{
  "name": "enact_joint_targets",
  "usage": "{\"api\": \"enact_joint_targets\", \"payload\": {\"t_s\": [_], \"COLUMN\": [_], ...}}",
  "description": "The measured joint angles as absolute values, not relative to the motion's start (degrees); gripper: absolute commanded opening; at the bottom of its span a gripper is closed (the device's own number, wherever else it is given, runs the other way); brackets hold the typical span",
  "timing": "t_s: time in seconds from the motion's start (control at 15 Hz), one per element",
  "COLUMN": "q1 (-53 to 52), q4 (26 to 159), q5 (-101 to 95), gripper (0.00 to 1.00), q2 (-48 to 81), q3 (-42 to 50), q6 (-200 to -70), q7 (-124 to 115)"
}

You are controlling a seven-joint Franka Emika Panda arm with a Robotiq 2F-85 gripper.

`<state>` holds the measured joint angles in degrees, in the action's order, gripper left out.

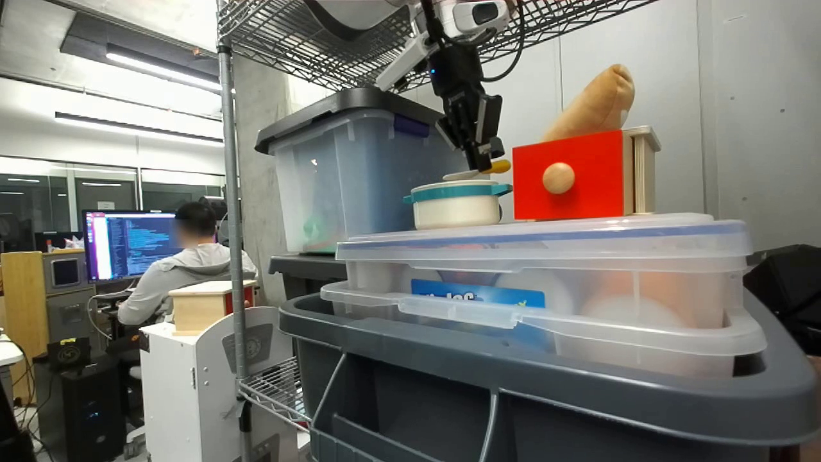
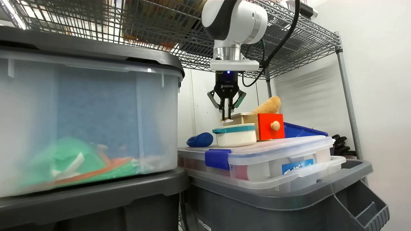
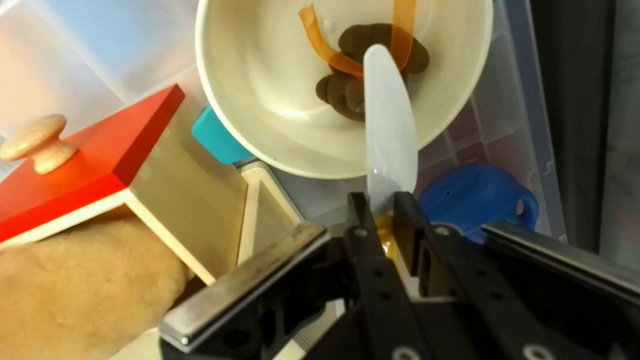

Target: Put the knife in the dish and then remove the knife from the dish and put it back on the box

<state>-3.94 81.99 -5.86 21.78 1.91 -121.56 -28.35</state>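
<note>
In an exterior view, the gripper (image 1: 482,165) points down, its fingers narrowed onto the knife (image 1: 498,167), with the yellow handle jutting out to one side and the pale blade to the opposite side. The knife lies close to level, just above the dish (image 1: 457,210). The dish stands upright on the lid of the box (image 1: 567,273), and the drawer (image 1: 593,157), red in front with a round knob (image 1: 558,178), stands just beside it on the same lid. A tan roll (image 1: 595,102) juts up behind the red front. A tall bin (image 1: 372,173) stands near the dish, a grey tote (image 1: 449,353) bears the box, and well apart a person (image 1: 192,263) sits facing a monitor (image 1: 138,237).

In an exterior view, the arm (image 2: 237,24) hangs in front of a wire shelf (image 2: 298,48), the fingers close together on the knife above the dish. A round blue thing (image 2: 200,140) lies on the box near the dish. Green and orange things (image 2: 72,150) show through the wall of the bin, too blurred to name.

In the wrist view, the knife is pinched where handle meets blade, and the white blade reaches over the rim, its tip showing over brown lumps (image 3: 345,95) and an orange strip (image 3: 402,30) in the dish
</note>
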Motion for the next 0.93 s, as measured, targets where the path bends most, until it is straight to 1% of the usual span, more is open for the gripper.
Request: {"api": "enact_joint_targets", "payload": {"t_s": [0.6,0.93], "q1": [-3.9,-4.0], "q4": [86.1,90.8], "q5": [-6.6,-6.6], "gripper": [0.04,0.04], "q2": [21.2,18.0], "q3": [1.9,1.8], "q6": [-127.8,-130.4], "q7": [-25.9,-24.3]}}
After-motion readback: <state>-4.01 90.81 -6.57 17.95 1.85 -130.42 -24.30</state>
